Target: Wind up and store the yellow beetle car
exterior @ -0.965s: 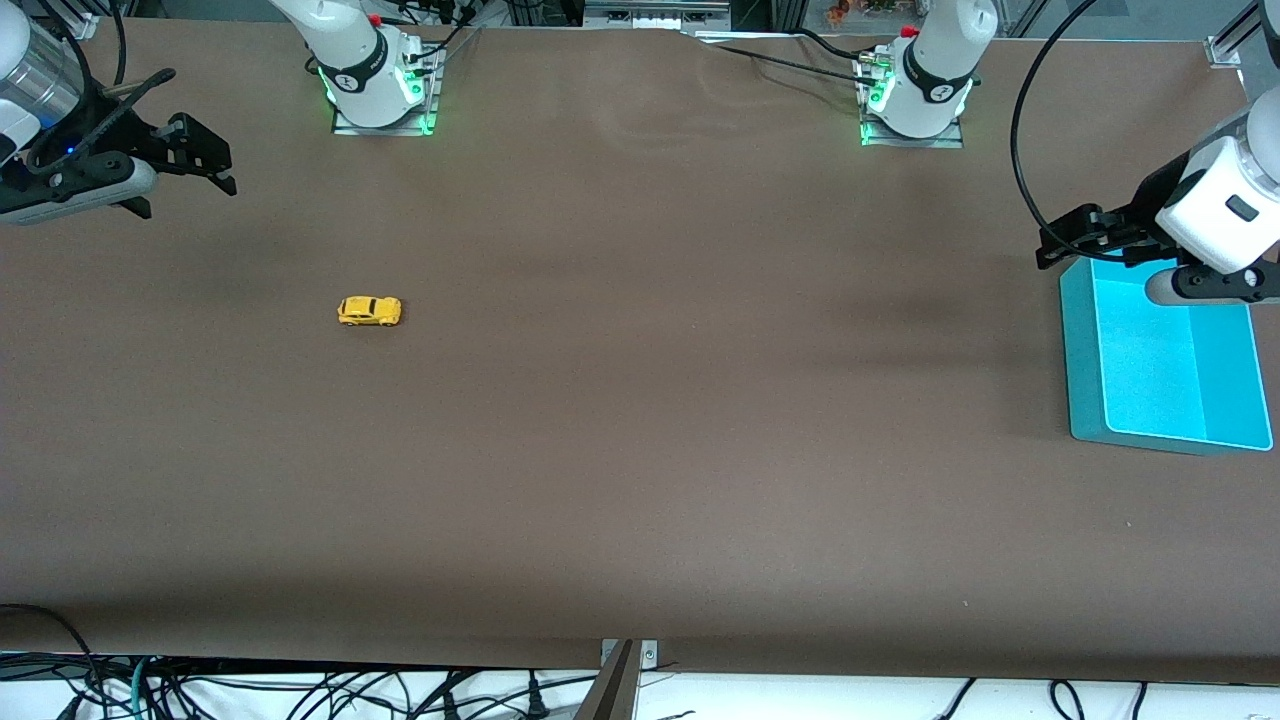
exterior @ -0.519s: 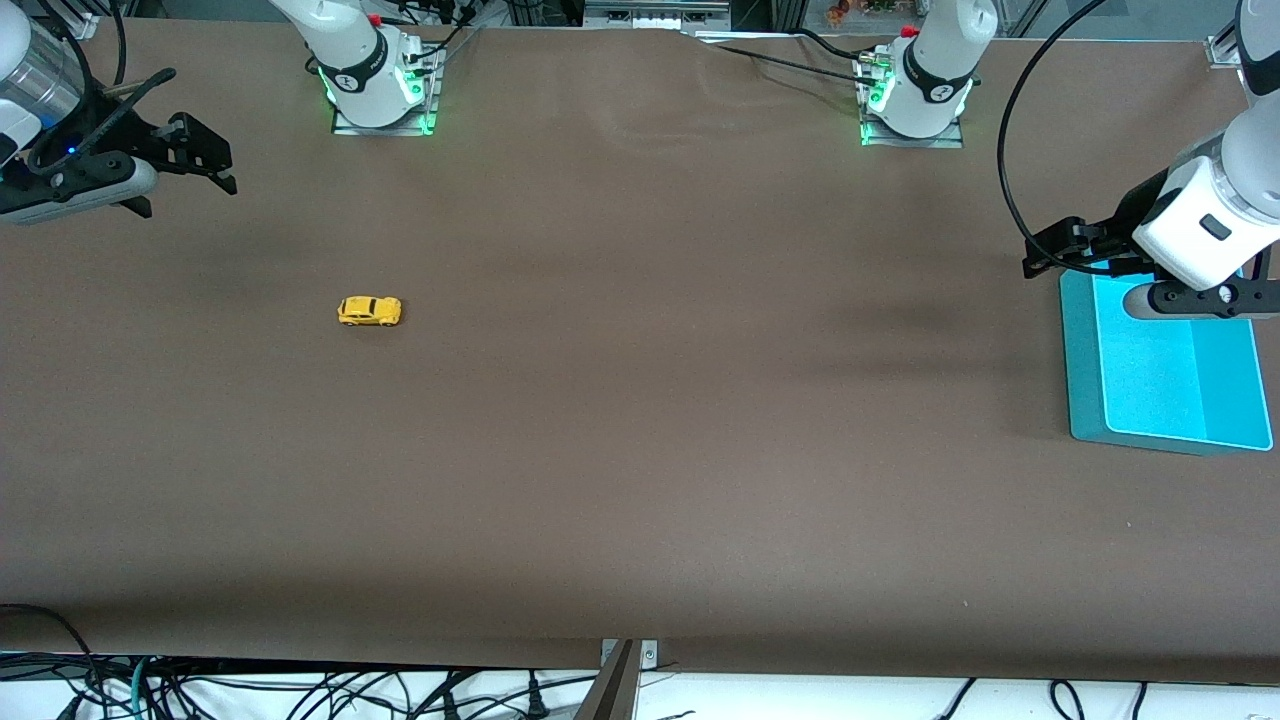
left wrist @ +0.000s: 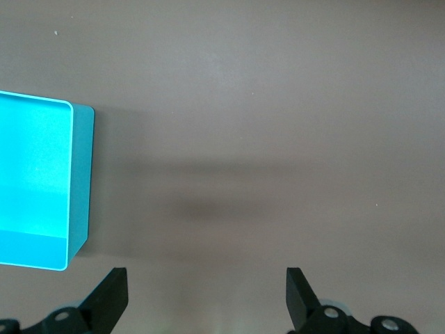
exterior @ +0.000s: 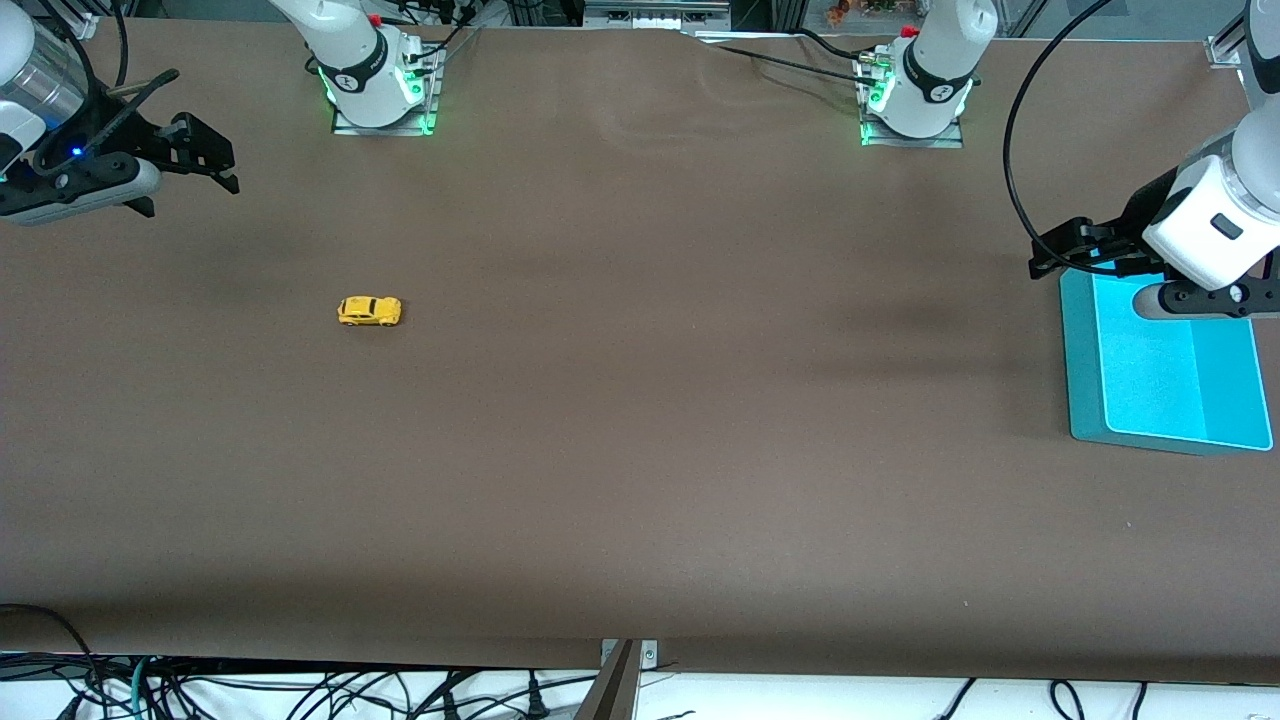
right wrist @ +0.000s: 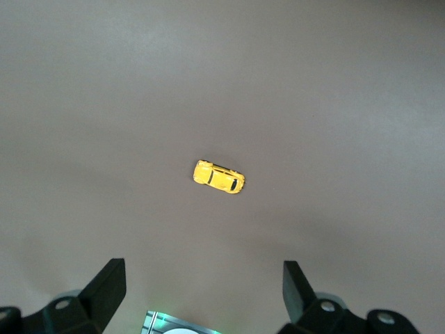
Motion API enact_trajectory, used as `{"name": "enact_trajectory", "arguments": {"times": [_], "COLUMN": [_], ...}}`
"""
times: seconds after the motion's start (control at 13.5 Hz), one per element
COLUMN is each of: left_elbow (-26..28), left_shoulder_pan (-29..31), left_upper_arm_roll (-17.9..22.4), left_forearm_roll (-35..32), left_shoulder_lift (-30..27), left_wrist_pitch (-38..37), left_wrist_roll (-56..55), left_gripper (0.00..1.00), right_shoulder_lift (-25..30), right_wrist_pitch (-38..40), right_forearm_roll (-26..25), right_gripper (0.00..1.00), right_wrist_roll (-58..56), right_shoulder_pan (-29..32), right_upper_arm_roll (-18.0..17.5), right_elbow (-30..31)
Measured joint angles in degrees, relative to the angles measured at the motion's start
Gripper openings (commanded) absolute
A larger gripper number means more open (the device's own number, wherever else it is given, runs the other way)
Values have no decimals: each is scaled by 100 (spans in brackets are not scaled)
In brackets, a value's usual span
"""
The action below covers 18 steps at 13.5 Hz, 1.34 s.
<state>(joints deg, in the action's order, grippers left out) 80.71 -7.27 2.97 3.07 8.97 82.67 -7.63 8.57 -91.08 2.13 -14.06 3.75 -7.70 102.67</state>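
The yellow beetle car [exterior: 369,311] stands on its wheels on the brown desk [exterior: 640,420], alone, toward my right arm's end and well apart from everything else. It lies side-on to the front camera. My right wrist view shows it [right wrist: 218,177] from above, lying at a slant, with dark windows visible on its rounded body.

My right pincer [exterior: 205,165] hangs in the air over the desk's edge region at my right arm's end, above bare surface, with the car well apart from it. Its fingers [right wrist: 106,285] are spread wide and hold nothing; the desk shows between them in the right wrist view.

My left pincer [exterior: 1062,248] hangs over the desk at my left arm's end, just beside the corner of the turquoise bin [exterior: 1085,400] that lies farther from the front camera. Its fingers [left wrist: 300,296] are likewise spread wide with nothing between them. In the left wrist view the bin [left wrist: 82,181] shows its rim and one outer wall, and a soft shadow lies on the desk beside it.

The bin sits flat on the desk, open side up. The part of its interior not covered by my left arm shows only its bright floor. The car and the bin are at different ends of the desk, well apart
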Motion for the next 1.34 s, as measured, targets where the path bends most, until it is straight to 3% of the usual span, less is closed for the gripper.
{"name": "enact_trajectory", "arguments": {"times": [1.34], "left_elbow": [0], "left_shoulder_pan": [4], "left_upper_arm_roll": [9], "left_forearm_roll": [0], "left_shoulder_lift": [41], "left_wrist_pitch": [0], "left_wrist_roll": [0], "left_gripper": [100], "right_shoulder_lift": [0], "right_wrist_pitch": [12], "right_forearm_roll": [0], "right_gripper": [100], "right_wrist_roll": [3], "right_shoulder_pan": [-2], "right_upper_arm_roll": [-90], "right_elbow": [0]}}
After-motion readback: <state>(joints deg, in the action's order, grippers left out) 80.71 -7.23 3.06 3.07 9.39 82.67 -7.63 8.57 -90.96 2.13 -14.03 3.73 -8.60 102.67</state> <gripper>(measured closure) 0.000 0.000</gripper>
